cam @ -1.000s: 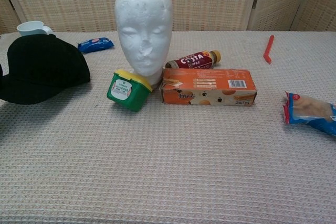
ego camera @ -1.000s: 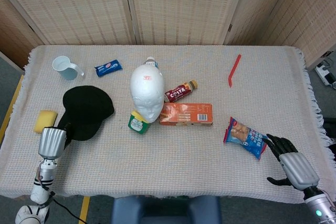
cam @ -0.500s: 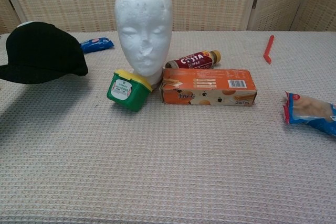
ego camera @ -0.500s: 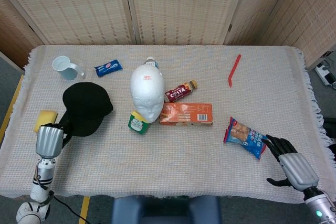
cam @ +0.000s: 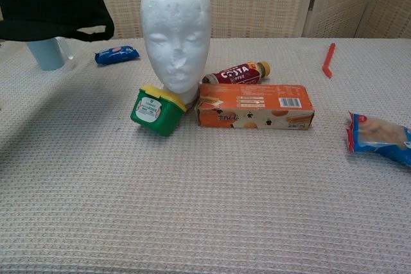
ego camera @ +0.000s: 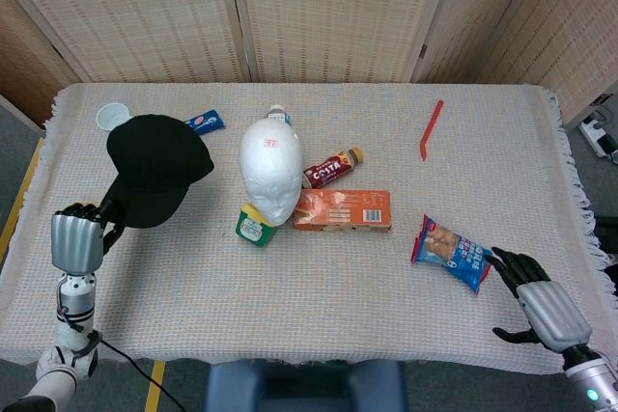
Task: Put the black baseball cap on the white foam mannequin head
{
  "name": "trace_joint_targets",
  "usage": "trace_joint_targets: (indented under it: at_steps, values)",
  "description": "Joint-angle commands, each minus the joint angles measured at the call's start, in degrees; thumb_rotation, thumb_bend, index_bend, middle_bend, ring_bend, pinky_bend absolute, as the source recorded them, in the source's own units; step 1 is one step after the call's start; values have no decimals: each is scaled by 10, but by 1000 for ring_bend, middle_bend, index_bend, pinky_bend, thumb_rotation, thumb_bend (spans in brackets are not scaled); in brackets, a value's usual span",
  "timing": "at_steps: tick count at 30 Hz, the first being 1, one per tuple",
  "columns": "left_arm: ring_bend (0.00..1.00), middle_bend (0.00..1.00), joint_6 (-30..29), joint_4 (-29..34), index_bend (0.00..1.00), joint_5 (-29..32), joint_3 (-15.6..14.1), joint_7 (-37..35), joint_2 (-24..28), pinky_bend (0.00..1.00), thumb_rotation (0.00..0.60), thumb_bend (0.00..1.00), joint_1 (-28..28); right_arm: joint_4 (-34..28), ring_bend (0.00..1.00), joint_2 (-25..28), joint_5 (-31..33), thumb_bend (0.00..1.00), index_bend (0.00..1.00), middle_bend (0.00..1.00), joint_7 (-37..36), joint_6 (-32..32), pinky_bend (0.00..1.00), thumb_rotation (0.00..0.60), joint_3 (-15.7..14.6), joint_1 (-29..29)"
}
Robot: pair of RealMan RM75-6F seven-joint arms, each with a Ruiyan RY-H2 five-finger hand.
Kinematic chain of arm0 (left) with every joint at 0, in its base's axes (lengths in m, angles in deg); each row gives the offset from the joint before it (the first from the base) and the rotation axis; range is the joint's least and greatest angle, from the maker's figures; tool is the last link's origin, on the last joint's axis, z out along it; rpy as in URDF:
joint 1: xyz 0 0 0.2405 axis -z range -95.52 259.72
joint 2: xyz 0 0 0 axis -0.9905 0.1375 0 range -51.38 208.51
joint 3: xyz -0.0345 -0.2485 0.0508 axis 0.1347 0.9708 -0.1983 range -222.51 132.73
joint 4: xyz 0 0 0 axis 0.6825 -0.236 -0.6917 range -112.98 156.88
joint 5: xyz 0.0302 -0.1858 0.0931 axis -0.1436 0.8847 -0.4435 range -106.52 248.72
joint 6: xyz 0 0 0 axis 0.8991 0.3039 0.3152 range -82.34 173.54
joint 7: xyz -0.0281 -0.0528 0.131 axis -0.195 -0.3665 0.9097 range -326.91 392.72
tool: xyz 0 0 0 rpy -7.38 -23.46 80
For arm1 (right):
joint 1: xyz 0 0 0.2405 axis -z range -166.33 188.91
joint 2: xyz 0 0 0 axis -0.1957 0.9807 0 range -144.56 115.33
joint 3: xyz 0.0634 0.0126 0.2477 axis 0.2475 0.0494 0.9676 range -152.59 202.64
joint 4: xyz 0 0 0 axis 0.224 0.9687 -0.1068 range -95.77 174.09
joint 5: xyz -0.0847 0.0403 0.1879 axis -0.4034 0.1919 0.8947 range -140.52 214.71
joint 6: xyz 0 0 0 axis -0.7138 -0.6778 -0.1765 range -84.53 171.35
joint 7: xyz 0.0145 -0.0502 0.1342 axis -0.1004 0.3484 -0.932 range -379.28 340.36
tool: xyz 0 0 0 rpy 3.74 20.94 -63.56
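Observation:
The black baseball cap [ego camera: 154, 167] hangs in the air left of the white foam mannequin head [ego camera: 270, 169], held by its brim in my left hand [ego camera: 77, 236]. In the chest view the cap [cam: 50, 1] floats at the top left, above the table, and the mannequin head [cam: 176, 36] stands upright facing me. My left hand does not show in that view. My right hand [ego camera: 539, 301] hangs still above the table's front right edge, fingers spread, holding nothing, beside a blue snack bag [ego camera: 452, 252].
Around the mannequin stand a green tub with a yellow lid [ego camera: 253, 226], an orange box [ego camera: 342, 210] and a Costa bottle [ego camera: 331, 169]. A pale blue cup [cam: 46, 53], a blue wrapper [cam: 115, 54] and a red stick [ego camera: 431, 128] lie further back.
My left hand has lifted the cap off the table and carried it up and back; the cup now shows beneath it. The right hand has not moved.

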Motion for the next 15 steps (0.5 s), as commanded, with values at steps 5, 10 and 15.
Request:
trace_joint_targets:
  at_steps: [5,10,15]
  values:
    - [1000,1000,-28,74,727,-4,21,46,40,1000,600,523,49,2,0,3,0,38,0,0,-9,7,0,600,0,-4]
    - [1000,1000,-23,146,727,-20,26,107,61,1000,600,524,92,4,0,6,-1,39,0,0,-19,14,0,600,-1,-8]
    - [1000,1000,-5,212,727,-29,41,165,78,1000,600,530,133,7,0,11,5,39,0,0,-32,14,0,600,1,-9]
